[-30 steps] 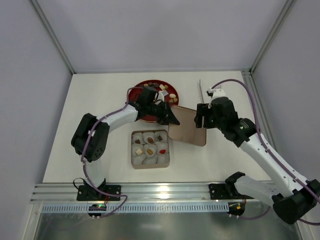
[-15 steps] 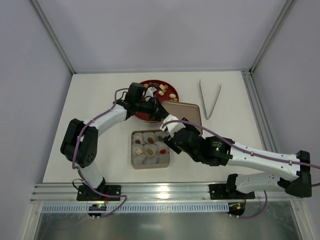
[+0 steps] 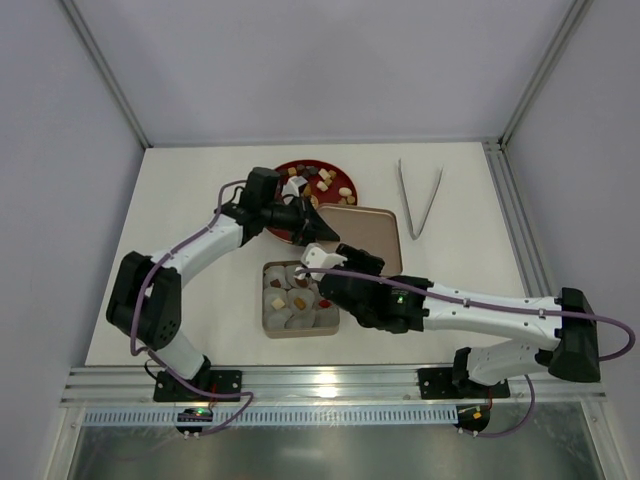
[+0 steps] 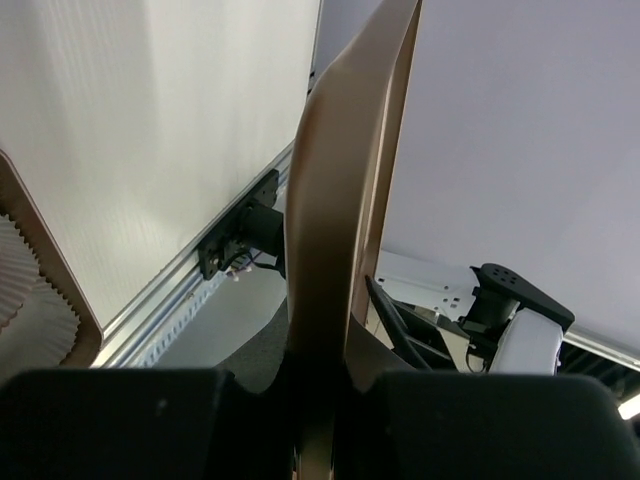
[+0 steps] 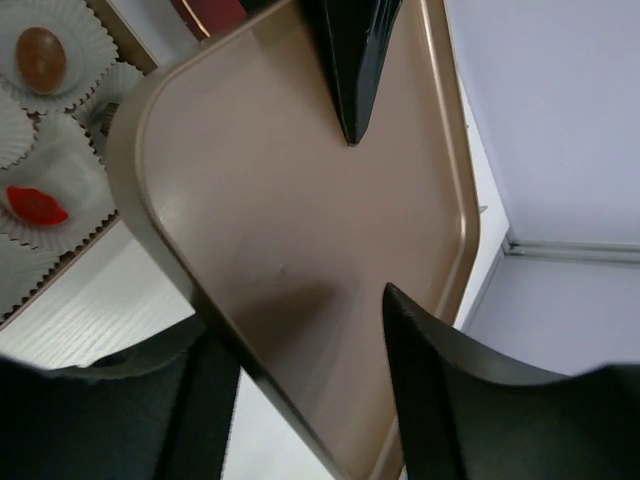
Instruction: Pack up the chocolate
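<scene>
chocolate [image 5: 43,57] oval lies lengthwise up-frame in its paper cup [image 5: 90,45].

Lid boxing in both sets of jaws.

I am watching the brown lid [image 5: 300,250] filling the gap between the right gripper [image 5: 300,325]'s spread jaws. The left gripper [image 4: 325,385] is clamping the same lid from straight ahead, one black finger [image 5: 352,80] jutting toward the right jaws. Left of the right jaws, the box [image 3: 300,334] of paper cups [image 5: 50,110] is blocking any descent. Right of them, past the lid's rim, bare table [image 3: 460,260] is lying open as far as the tongs [image 3: 420,195].
</scene>
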Controlling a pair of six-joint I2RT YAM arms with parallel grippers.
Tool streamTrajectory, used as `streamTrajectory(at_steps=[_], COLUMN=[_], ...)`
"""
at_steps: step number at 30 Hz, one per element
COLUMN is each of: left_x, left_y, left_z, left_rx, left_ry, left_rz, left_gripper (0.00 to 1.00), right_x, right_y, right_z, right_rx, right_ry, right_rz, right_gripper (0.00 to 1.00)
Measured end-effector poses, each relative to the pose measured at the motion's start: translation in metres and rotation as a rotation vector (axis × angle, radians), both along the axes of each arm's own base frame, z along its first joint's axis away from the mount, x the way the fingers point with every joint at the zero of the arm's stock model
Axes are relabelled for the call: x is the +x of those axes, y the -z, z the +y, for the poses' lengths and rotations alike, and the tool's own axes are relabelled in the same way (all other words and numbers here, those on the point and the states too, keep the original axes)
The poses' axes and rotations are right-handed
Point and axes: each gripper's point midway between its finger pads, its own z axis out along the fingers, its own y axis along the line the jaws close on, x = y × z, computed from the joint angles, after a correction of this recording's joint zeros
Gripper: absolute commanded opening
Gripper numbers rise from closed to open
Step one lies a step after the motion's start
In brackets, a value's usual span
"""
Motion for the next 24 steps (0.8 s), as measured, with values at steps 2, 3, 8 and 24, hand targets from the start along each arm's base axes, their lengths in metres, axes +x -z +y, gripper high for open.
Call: streamTrajectory(at_steps=[2,3,8,24], left_x=[-0.002,-0.002,0.0,0.016], left_y=[-0.001,0.0,0.001,-0.016], left_z=[0.001,0.001,0.005,0.026], left_rx=[-0.002,-0.002,0.005,0.019], left_ry=[0.002,0.0,-0.032,-0.042], left_rz=[0.002,0.007,0.057,-0.076], left_gripper=[0.0,0.0,0.09,0.94], right_x=[0.003,0.005,0.007,0.011], right_y=[0.0,0.0,0.003,-0.017], right_z=[0.002,0.003,0.007,0.01], right_rx=[-0.024,-0.042,-0.139,-0.065], right_ry=[-0.003,-0.009,-0.054,-0.023], right_rz=[-0.02,-0.027,-0.056,-0.078], right_gripper=[0.48,0.44,0.12,0.04])
